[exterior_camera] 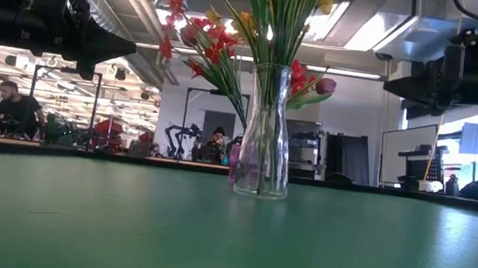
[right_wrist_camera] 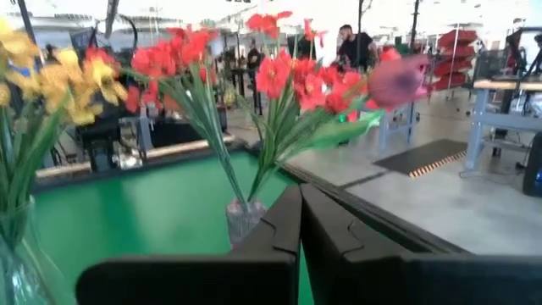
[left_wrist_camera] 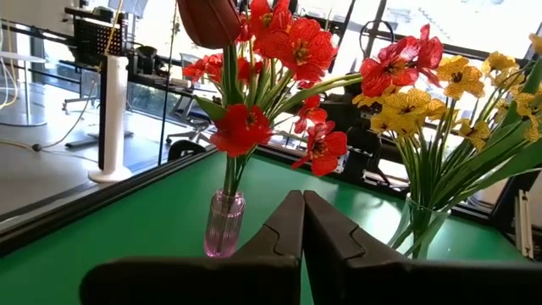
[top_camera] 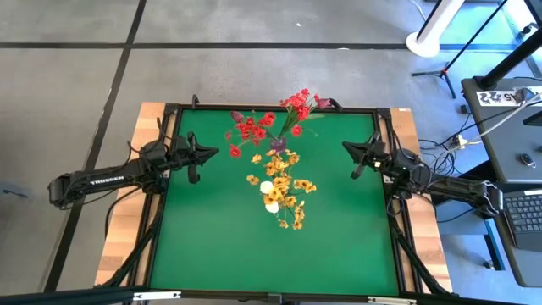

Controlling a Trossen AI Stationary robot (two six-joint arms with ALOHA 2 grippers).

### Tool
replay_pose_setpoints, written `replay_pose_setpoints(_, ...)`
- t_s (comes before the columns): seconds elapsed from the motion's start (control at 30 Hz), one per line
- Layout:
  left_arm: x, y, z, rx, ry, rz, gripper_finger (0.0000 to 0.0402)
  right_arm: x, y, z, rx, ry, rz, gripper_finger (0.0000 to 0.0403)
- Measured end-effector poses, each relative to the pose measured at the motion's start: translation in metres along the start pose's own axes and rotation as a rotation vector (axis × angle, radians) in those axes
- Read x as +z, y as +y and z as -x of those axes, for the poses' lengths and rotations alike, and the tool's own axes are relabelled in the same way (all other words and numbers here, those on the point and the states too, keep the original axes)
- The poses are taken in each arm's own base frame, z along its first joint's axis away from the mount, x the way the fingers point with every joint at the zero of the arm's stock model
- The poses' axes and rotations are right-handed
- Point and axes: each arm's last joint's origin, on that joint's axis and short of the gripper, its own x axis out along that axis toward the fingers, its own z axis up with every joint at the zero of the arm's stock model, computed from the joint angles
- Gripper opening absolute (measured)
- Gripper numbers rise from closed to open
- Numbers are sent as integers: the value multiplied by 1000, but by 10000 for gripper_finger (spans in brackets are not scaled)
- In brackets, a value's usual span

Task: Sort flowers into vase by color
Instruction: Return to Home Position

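red flowers (left_wrist_camera: pixel 292 42) in pink vase (left_wrist_camera: pixel 223 224), yellow flowers (left_wrist_camera: pixel 406 106) in clear vase (exterior_camera: pixel 264 145)

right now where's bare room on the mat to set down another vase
Bare: the mat from the yellow flowers to the front rail, and the side strips between the flowers and the left pincer and right pincer. Crowded: the far middle, red flowers over the pink vase.
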Motion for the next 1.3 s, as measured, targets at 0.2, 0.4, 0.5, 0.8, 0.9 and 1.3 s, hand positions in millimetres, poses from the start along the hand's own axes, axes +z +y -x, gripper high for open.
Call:
replay_pose_setpoints(0.2,0,0,0,1,0,0,0,-6,0,0,0,56,11,10)
replay_pose_setpoints(0.4,0,0,0,1,0,0,0,-12,0,1,0,122,24,10)
replay_pose_setpoints(0.5,0,0,0,1,0,0,0,-14,0,1,0,144,29,10)
replay_pose_setpoints(0.8,0,0,0,1,1,0,0,-20,-1,2,-1,199,40,10)
replay_pose_setpoints(0.9,0,0,0,1,1,0,0,-21,-1,2,-2,213,43,10)
replay_pose_setpoints(1.3,0,0,0,1,1,0,0,-21,-1,2,-2,214,43,10)
